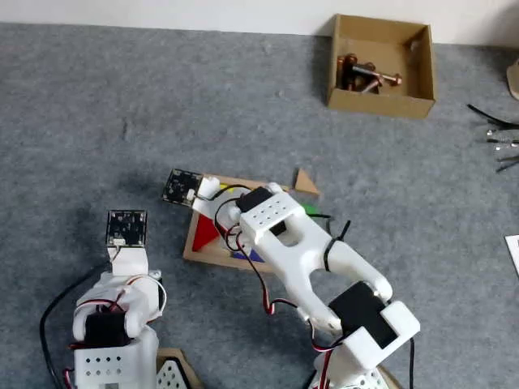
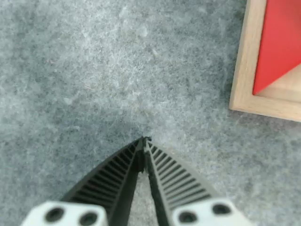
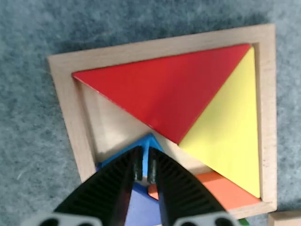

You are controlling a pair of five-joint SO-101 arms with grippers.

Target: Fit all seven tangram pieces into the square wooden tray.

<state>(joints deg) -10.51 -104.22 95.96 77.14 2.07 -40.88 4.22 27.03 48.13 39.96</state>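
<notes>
Right gripper (image 3: 145, 170) hangs over the tray (image 3: 61, 117) with its jaws drawn almost together, tips down at the blue piece (image 3: 149, 142) along one side of the tray; whether they pinch it or only press on it I cannot tell. Left gripper (image 2: 144, 141) is closed and empty over the grey carpet (image 2: 94, 70), just outside a corner of the tray. Inside the tray, the big red triangle (image 3: 164, 89) and the big yellow triangle (image 3: 230, 141) lie flat, edge to edge, filling about half of it, and an orange piece (image 3: 211, 190) sits against the yellow one. The blue piece looks unsettled, one end reaching just to the rim's inner edge, with bare tray floor beside it. A green piece (image 1: 309, 209) peeks out at the tray's edge, apparently outside, and a plain wooden triangle (image 1: 306, 182) lies on the carpet just beyond the tray. Roughly three pieces seem seated; the rest remain. Well beyond the tray stands a cardboard box (image 1: 377, 104).
</notes>
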